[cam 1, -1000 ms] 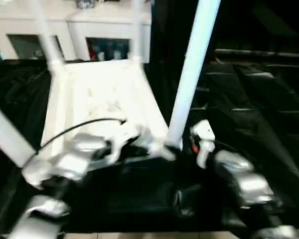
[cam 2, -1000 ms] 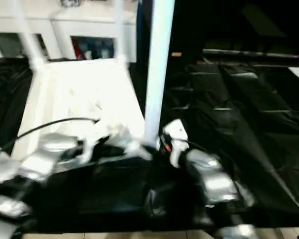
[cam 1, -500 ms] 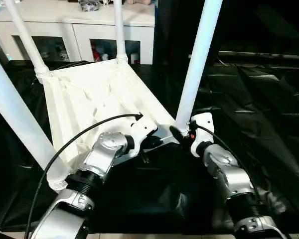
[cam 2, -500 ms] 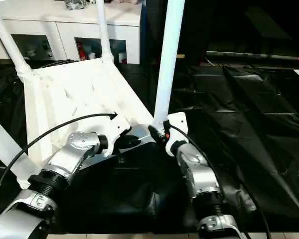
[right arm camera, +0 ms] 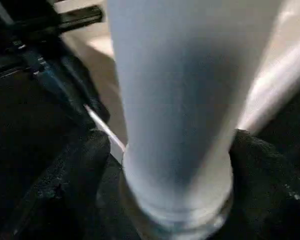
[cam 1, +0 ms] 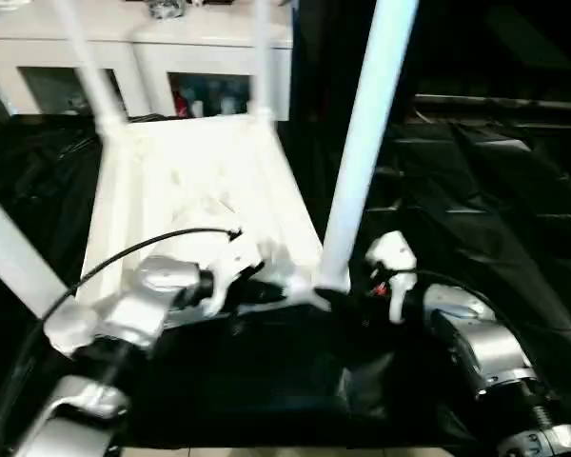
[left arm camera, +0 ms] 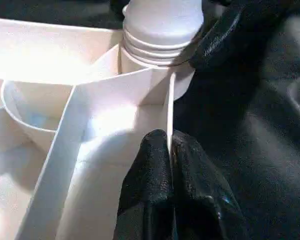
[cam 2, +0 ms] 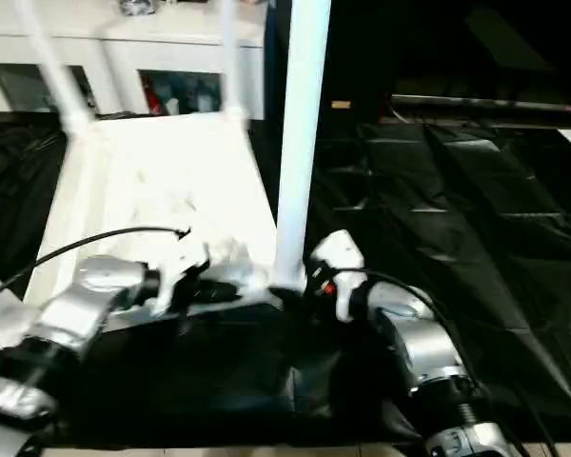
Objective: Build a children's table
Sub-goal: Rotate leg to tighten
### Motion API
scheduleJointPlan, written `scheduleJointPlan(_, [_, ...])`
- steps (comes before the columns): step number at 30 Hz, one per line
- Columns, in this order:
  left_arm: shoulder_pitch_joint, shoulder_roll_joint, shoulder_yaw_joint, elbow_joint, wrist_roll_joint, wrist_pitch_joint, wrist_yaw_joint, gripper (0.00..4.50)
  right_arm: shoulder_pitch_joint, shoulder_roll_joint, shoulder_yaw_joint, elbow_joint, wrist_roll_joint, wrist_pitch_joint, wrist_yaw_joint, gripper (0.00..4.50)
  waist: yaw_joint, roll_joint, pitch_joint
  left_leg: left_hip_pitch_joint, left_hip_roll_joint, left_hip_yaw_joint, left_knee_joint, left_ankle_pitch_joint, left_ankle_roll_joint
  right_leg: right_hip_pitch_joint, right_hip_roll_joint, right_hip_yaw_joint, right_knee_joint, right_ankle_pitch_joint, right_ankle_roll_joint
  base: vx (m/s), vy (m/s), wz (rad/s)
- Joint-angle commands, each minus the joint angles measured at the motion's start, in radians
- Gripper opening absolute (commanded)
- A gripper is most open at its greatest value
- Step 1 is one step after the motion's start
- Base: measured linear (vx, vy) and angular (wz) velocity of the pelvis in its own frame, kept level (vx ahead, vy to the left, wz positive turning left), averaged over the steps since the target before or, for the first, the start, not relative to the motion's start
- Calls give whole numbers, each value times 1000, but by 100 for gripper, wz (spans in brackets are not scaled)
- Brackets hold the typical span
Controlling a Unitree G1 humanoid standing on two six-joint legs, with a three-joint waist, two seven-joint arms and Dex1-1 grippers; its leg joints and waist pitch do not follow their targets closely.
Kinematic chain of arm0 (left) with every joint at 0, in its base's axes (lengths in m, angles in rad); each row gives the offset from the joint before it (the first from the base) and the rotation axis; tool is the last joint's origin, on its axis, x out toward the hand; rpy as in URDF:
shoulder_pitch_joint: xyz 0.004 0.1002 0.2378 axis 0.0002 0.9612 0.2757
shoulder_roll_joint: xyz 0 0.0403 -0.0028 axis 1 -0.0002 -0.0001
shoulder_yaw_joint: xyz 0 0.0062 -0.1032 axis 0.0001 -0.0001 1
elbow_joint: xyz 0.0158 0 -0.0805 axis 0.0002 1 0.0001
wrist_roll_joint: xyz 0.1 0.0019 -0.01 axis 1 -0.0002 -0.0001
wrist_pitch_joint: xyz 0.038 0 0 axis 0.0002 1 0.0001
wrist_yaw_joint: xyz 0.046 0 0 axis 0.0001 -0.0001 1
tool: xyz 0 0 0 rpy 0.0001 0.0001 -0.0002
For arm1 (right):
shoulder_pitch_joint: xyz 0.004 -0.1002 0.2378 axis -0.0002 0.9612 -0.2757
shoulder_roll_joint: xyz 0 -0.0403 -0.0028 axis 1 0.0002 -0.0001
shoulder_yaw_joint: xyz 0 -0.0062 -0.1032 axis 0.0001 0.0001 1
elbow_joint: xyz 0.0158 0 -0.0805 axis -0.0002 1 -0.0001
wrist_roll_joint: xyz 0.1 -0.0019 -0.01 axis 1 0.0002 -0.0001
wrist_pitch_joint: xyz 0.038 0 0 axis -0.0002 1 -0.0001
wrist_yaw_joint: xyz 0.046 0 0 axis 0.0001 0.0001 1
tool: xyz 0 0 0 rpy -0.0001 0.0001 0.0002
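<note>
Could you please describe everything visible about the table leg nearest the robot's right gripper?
The near-right leg is a long, smooth, white plastic-looking cylinder, standing nearly upright from the corner socket of the upturned tabletop. Ringed ridges encircle its base. The right gripper clamps its base between black fingers, while the left gripper pinches the tabletop's thin rim beside the socket.

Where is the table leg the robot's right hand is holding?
The leg stands upright in the tabletop's near right corner socket; the right hand grips its base, and the left hand pinches the rim beside it.

White cabinet stands behind black sheeting
</note>
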Motion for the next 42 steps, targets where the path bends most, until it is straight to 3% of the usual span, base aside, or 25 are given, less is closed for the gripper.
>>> scheduleJointPlan(1, [18, -6, 2, -17, -54, 5, -34, 0, 0, -16, 7, -19, 17, 8, 26, 383, -1, -10, -47, -5, 2, 14, -61, -174, 72, 50, -26, 26, -66, -125, -234, 0, 0, 0])
scheduleJointPlan(5, [25, 8, 10, -29, -60, 15, -39, 0, -4, -15, 21, -14, 24, 1, 56, 383, -2, -9, -46, -5, 2, 14, -61, -182, 67, 51, -26, 26, -67, -132, -235, 0, 0, 0])
scheduleJointPlan(6, [26, 8, 9, -32, -61, 17, -40, 0, -4, -15, 22, -10, 20, -1, 56, 358, -2, -10, -46, -4, 2, 14, -61, -186, 66, 50, -26, 26, -68, -136, -234, 0, 0, 0])
scheduleJointPlan(7, [27, 8, 8, -35, -62, 19, -39, 0, -5, -14, 25, -3, 13, -7, 55, 358, -1, -14, -46, -5, 2, 14, -61, -180, 65, 51, -28, 26, -67, -146, -231, 0, 0, 0])
scheduleJointPlan(16, [32, 8, 6, -44, -66, 26, -39, 0, -8, -11, 20, 5, 18, -2, 58, 279, -1, -15, -47, -4, 2, 14, -59, -160, 65, 52, -27, 27, -64, -123, -232, 0, 0, 0])
scheduleJointPlan(24, [28, -2, 0, -31, -51, 14, -10, 0, 10, -11, 27, 16, -3, -22, 37, 270, -1, -13, -47, -4, 1, 15, -58, -157, 66, 53, -26, 27, -64, -112, -237, 0, 0, 0])
scheduleJointPlan(26, [9, -32, 10, 7, -26, 3, 70, 0, 12, 17, 7, 48, -21, -30, -45, 268, -2, -13, -46, -4, 1, 15, -58, -158, 64, 52, -26, 27, -65, -111, -238, 0, 0, 0])
scheduleJointPlan(28, [-1, -49, 15, 26, -16, 0, 110, 0, 11, 34, -2, 65, -31, -34, -93, 268, -3, -14, -43, -3, -2, 16, -60, -185, 49, 50, -26, 27, -72, -170, -226, 0, 0, 0])
scheduleJointPlan(29, [-27, -102, 12, 69, 12, 5, 203, 0, 13, 102, -32, 97, -48, -24, -243, 268, -2, -14, -42, -1, -1, 14, -63, -204, 34, 49, -29, 28, -77, -229, -204, 0, 0, 0])
scheduleJointPlan(32, [-47, -150, -8, 98, 41, 8, 267, 0, 10, 169, -51, 105, -56, 2, -366, 267, -2, -15, -41, 0, -3, 11, -66, -229, 15, 45, -30, 28, -86, -316, -162, 0, 0, 0])
scheduleJointPlan(36, [-72, -235, -39, 140, 80, 24, 372, 0, -32, 270, -91, 147, -68, 34, -575, 267, -6, -12, -40, -1, -3, 10, -69, -238, 8, 40, -28, 28, -88, -319, -149, 0, 0, 0])
scheduleJointPlan(42, [-96, -295, -47, 164, 84, 16, 396, 0, -71, 317, -74, 189, -99, -44, -608, 267, -3, -11, -47, -6, -7, 11, -64, -203, 24, 47, -26, 28, -82, -224, -159, 0, 0, 0])
